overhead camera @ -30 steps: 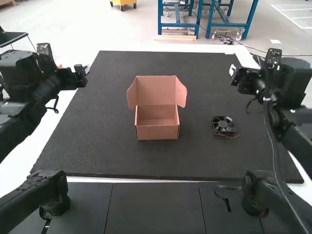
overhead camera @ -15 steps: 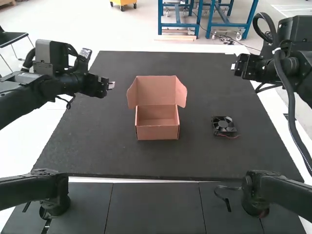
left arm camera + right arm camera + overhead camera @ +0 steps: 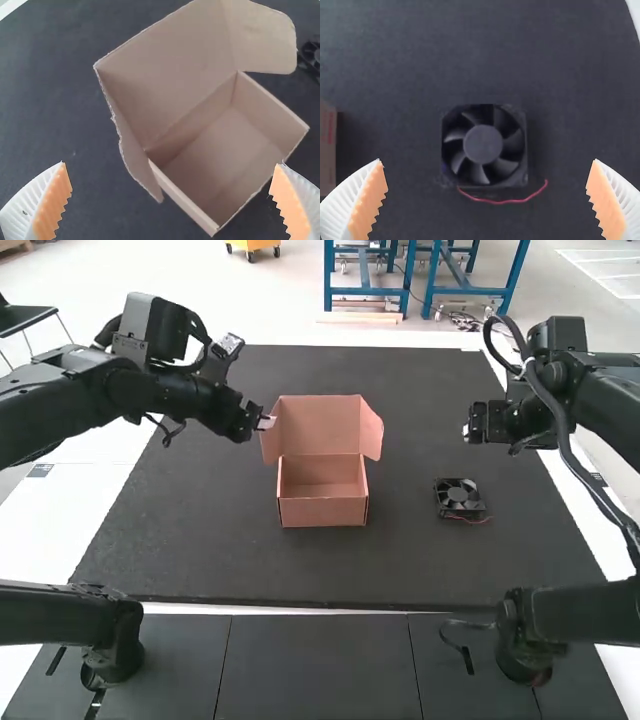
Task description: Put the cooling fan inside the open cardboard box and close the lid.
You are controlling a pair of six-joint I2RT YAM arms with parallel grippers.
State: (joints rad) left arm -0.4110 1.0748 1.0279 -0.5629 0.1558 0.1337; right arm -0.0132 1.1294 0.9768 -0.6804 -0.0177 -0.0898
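right gripper (image 3: 486,200), spread, faces square black cooling fan (image 3: 483,146) trailing red wire (image 3: 502,199).

Matt brown cardboard box (image 3: 322,475), black plastic fan (image 3: 484,145), rough dark mat (image 3: 200,530).

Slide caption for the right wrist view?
Open right end effector over the cooling fan, flat on the black mat.

Nothing really readable here; the box (image 3: 326,150) has some red print on its side, too tiny to make out.
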